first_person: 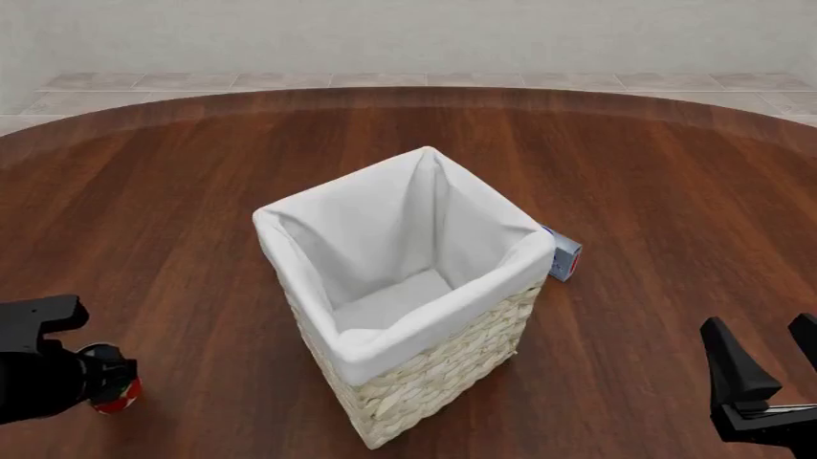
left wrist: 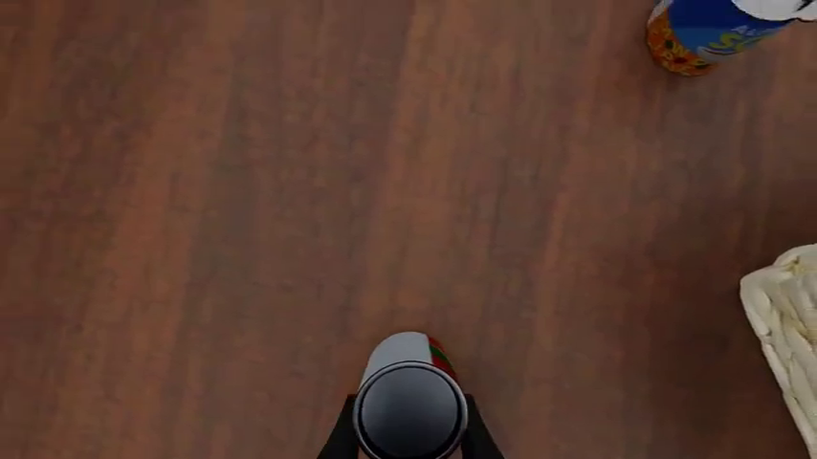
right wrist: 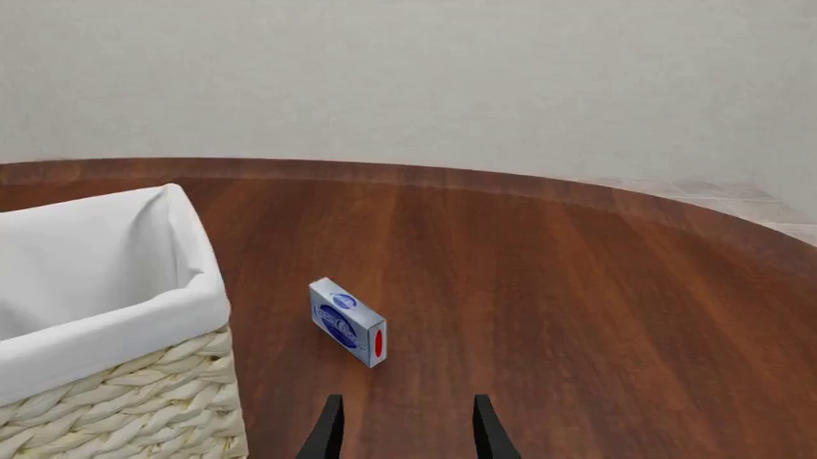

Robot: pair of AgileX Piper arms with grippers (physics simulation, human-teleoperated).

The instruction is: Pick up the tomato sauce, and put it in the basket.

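Left wrist view has the left gripper [left wrist: 408, 442] clamped across the tomato sauce [left wrist: 410, 402], a rigid, smooth little tin, probably light but slick, so squeezing its round sides mid-body looks best. Off to the right, at about three o'clock, sits the basket [first_person: 428, 368]; the right gripper [first_person: 770, 368] waits released.

We are seeing the tomato sauce [first_person: 118, 394], a small tin with a red label and grey top [left wrist: 408, 409], sitting at eight o'clock from the basket [first_person: 434, 368], well apart from it. The tall pale wicker basket is standing upright mid-table, its white cloth lining [first_person: 383, 251] folding over the rim.
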